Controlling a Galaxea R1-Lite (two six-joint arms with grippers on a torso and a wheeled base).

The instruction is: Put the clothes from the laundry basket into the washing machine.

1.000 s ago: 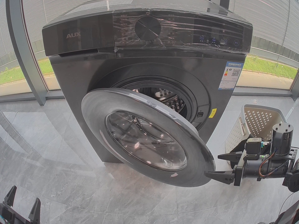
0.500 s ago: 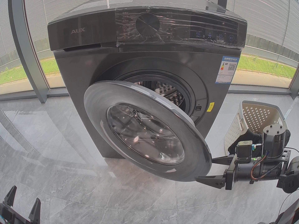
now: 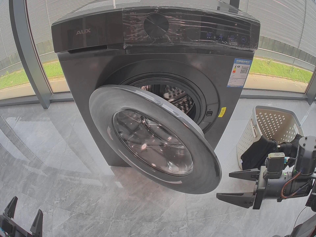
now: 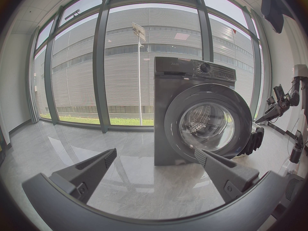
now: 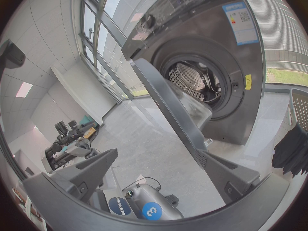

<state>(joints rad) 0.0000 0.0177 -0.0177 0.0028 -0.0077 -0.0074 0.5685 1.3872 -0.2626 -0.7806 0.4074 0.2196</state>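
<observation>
A dark grey washing machine (image 3: 98, 76) stands ahead with its round door (image 3: 151, 142) swung open toward me, and the steel drum (image 3: 176, 99) shows behind it. To its right on the floor is a white laundry basket (image 3: 279, 111) with black clothes (image 3: 258, 152) draped over its rim. My right gripper (image 3: 223, 185) hangs open and empty just right of the door's lower edge, a little apart from it and in front of the basket. My left gripper (image 3: 27, 204) is low at the near left, open and empty, far from the machine.
Glossy grey floor tiles (image 3: 65, 168) spread wide to the left and in front of the machine. Tall windows with a dark pillar (image 3: 26, 56) run behind it. The open door juts out over the floor between me and the drum.
My right gripper has drawn back to the right and down, off the door's rim where it was half a second ago. The head view shifted slightly at first. The left gripper stayed put.
</observation>
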